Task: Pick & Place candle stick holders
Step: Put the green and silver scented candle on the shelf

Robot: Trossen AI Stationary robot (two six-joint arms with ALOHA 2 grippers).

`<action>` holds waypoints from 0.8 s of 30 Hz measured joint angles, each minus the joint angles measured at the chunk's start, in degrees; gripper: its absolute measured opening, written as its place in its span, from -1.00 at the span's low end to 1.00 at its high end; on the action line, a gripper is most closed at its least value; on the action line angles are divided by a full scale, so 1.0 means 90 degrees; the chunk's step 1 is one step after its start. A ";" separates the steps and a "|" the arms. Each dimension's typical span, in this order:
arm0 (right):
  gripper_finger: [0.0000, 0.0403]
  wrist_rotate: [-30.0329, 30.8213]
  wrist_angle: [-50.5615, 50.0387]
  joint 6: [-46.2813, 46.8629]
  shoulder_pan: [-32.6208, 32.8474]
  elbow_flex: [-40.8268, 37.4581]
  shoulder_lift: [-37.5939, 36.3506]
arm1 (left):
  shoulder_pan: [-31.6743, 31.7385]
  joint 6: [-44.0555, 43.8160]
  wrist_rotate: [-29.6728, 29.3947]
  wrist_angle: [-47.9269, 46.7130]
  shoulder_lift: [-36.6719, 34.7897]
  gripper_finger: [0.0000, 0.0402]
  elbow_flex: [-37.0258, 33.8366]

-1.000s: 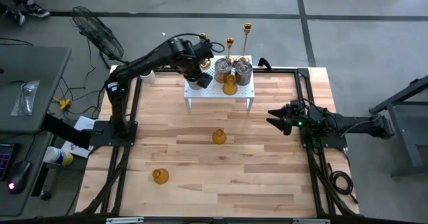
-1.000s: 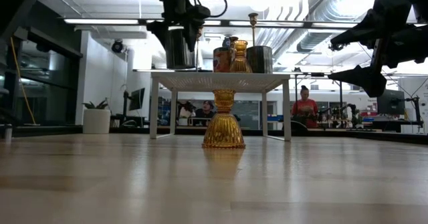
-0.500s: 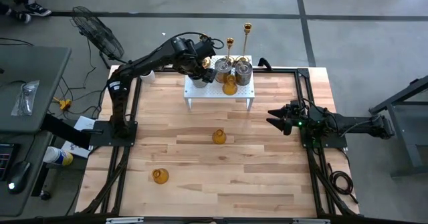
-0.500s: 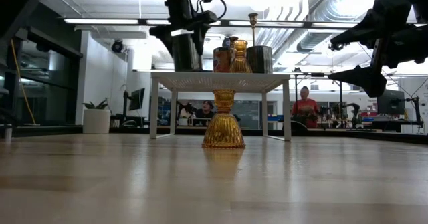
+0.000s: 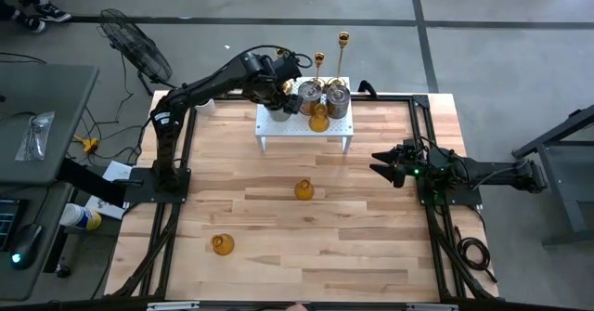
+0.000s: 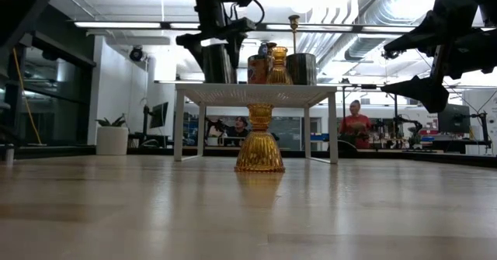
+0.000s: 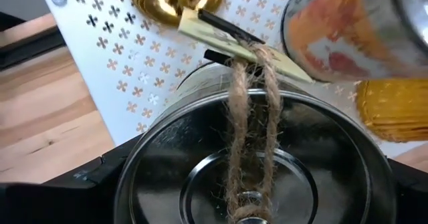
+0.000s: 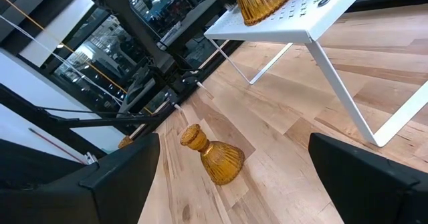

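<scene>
Candle stick holders are mostly gathered on the white rack point(image 5: 304, 125) at twelve o'clock on the table. The left gripper point(image 5: 281, 100) grips a silver cup point(image 7: 251, 157) over the rack's nine o'clock end, so placing is the step in hand. Next comes letting go. Two amber holders wait on the wood: one point(image 5: 303, 190) at centre, one point(image 5: 222, 245) toward seven o'clock. The right gripper point(image 5: 382, 163) idles at three o'clock, jaws wide, holding nothing.

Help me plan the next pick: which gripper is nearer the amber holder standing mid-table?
Right. The right gripper hangs beside the amber holder, toward the table's right edge; the left gripper is farther off, over the white rack.
</scene>
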 joint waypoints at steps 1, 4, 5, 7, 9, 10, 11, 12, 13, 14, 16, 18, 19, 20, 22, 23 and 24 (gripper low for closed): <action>0.86 0.0000 0.0000 0.0000 0.0000 0.0000 0.0000 | 0.0000 0.0000 -0.0011 0.0017 0.0017 0.77 0.0010; 0.86 0.0000 0.0000 0.0000 0.0002 0.0000 0.0000 | 0.0007 0.0000 -0.0019 -0.0033 0.0066 0.77 0.0007; 0.86 -0.0001 0.0000 0.0000 0.0001 0.0000 0.0000 | 0.0007 0.0004 -0.0021 -0.0032 0.0070 0.77 0.0007; 0.86 0.0000 0.0000 0.0000 0.0000 0.0000 0.0000 | 0.0005 0.0010 -0.0025 -0.0017 0.0061 0.77 0.0007; 0.86 0.0000 0.0000 0.0000 0.0002 0.0000 0.0000 | 0.0004 0.0017 -0.0026 -0.0029 0.0060 0.77 0.0007; 0.86 0.0000 0.0000 0.0000 0.0002 0.0000 0.0000 | 0.0002 0.0023 -0.0029 -0.0026 0.0060 0.78 0.0007; 0.86 0.0000 0.0000 0.0000 0.0002 0.0000 0.0000 | 0.0002 0.0043 -0.0039 -0.0026 0.0060 0.79 0.0007; 0.86 -0.0002 0.0000 0.0000 0.0001 0.0000 0.0000 | 0.0002 0.0068 -0.0046 -0.0032 0.0060 0.81 0.0007; 0.86 0.0000 0.0000 0.0000 0.0002 0.0000 0.0000 | 0.0002 0.0073 -0.0045 -0.0039 0.0060 0.83 0.0007; 0.86 0.0000 0.0000 0.0000 0.0001 0.0000 0.0000 | 0.0002 0.0074 -0.0043 -0.0043 0.0060 0.85 0.0007; 0.86 -0.0002 0.0000 0.0000 0.0002 0.0001 0.0000 | 0.0002 0.0075 -0.0043 -0.0042 0.0060 0.86 0.0007; 0.86 0.0000 0.0000 0.0000 0.0002 0.0002 0.0000 | 0.0002 0.0083 -0.0049 -0.0042 0.0060 0.87 0.0007; 0.86 -0.0002 0.0000 0.0000 0.0000 0.0002 0.0000 | 0.0002 0.0106 -0.0050 -0.0042 0.0060 0.87 0.0007; 0.86 0.0000 0.0000 0.0000 0.0002 0.0002 0.0000 | 0.0002 0.0124 -0.0050 -0.0042 0.0060 0.87 0.0007; 0.86 -0.0002 0.0000 0.0000 0.0002 0.0002 0.0000 | 0.0002 0.0123 -0.0055 -0.0039 0.0057 0.87 0.0007; 0.86 0.0000 0.0000 0.0000 0.0002 0.0002 0.0000 | -0.0001 0.0124 -0.0055 -0.0038 0.0057 0.87 0.0007; 0.86 -0.0001 0.0001 0.0000 0.0002 0.0002 0.0000 | -0.0007 0.0139 -0.0058 -0.0036 0.0057 0.87 0.0007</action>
